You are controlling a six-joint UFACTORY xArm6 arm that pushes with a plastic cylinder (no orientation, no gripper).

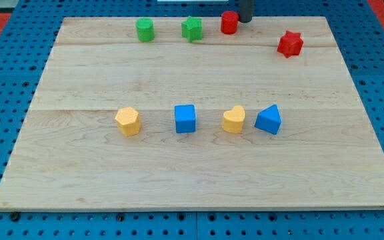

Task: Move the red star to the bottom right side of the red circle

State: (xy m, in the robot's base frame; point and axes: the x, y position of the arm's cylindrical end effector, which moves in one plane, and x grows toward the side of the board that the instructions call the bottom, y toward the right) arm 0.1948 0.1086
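Note:
The red star (290, 44) lies near the top right of the wooden board (199, 173). The red circle (229, 22), an upright cylinder, stands at the top edge, left of the star. My tip (245, 21) is at the board's top edge, just right of the red circle and close to it; I cannot tell whether they touch. The star is to the lower right of the circle, about two blocks' width apart from it.
A green cylinder (145, 29) and a green star (193, 28) stand along the top edge, left of the red circle. A row across the middle holds a yellow hexagon (128, 121), a blue cube (185, 119), a yellow heart (233, 119) and a blue triangle (269, 120).

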